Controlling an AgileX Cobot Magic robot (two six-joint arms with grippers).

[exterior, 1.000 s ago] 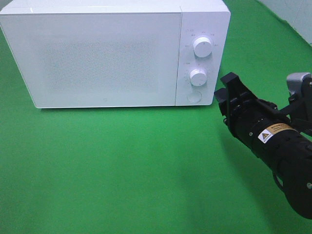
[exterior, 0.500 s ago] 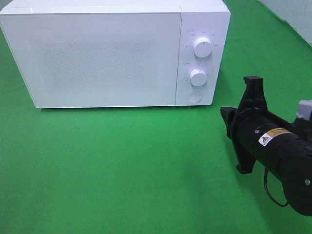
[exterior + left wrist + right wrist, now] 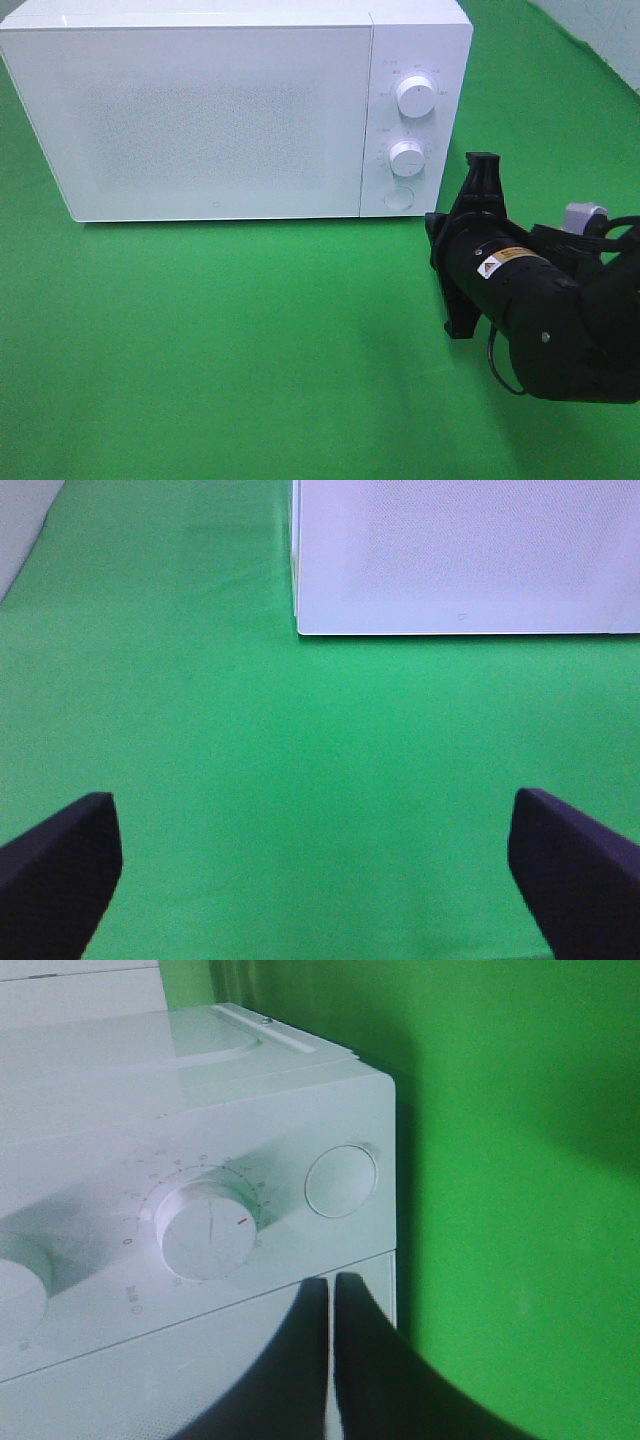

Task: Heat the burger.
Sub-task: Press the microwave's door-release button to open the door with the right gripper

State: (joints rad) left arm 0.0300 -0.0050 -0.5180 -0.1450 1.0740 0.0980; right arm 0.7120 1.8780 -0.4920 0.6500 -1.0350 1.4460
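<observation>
The burger is out of view; no frame shows it. The white microwave (image 3: 220, 120) stands at the back with its door shut. My right gripper (image 3: 433, 222) is shut with nothing between its fingers, just right of the microwave's lower front corner. In the right wrist view the right gripper (image 3: 331, 1285) points at the control panel, below the lower knob (image 3: 208, 1228) and the round button (image 3: 341, 1180). My left gripper (image 3: 315, 880) is open and empty over the green cloth, in front of the microwave (image 3: 460, 550). It does not show in the high view.
The control panel carries an upper knob (image 3: 415, 96), a lower knob (image 3: 406, 158) and a round button (image 3: 398, 198). Green cloth (image 3: 220, 340) covers the table in front of the microwave. A pale wall edge shows at the far right (image 3: 600, 30).
The right gripper has shut, turned on its wrist and moved left toward the microwave's control panel. The left gripper and the microwave have not moved.
</observation>
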